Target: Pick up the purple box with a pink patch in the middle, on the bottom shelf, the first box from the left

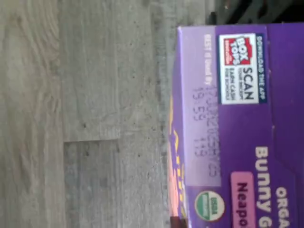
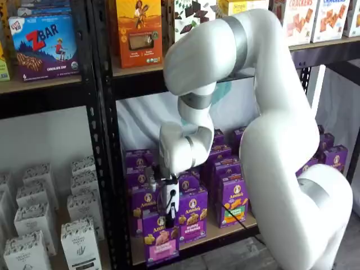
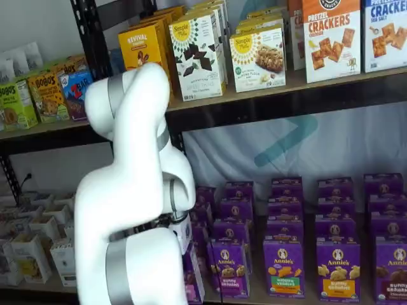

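1. Wrist view: top of purple box (image 1: 237, 128) fills one side, Box Tops patch, pink label edge; grey wood-look floor (image 1: 85, 114) beyond it.
2. Shelf view: gripper (image 2: 168, 214) hangs over purple box (image 2: 161, 239), which stands at front left edge of bottom shelf (image 2: 225, 233). Finger gap not readable, can't tell grip state.
3. Behind: rows of purple cartons (image 2: 233, 197).
4. Other shelf view: arm (image 3: 137, 210) partly hides gripper and box.
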Action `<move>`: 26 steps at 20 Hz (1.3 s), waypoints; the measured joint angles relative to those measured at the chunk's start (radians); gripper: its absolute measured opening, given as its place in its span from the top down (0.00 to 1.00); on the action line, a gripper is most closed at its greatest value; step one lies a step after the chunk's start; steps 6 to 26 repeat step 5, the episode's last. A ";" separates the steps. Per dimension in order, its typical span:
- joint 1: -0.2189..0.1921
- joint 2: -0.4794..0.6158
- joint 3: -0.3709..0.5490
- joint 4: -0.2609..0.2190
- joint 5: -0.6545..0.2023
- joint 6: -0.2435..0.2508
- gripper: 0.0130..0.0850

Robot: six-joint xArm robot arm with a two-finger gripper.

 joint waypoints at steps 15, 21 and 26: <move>0.015 -0.079 0.099 -0.015 -0.036 0.028 0.72; 0.015 -0.079 0.099 -0.015 -0.036 0.028 0.72; 0.015 -0.079 0.099 -0.015 -0.036 0.028 0.72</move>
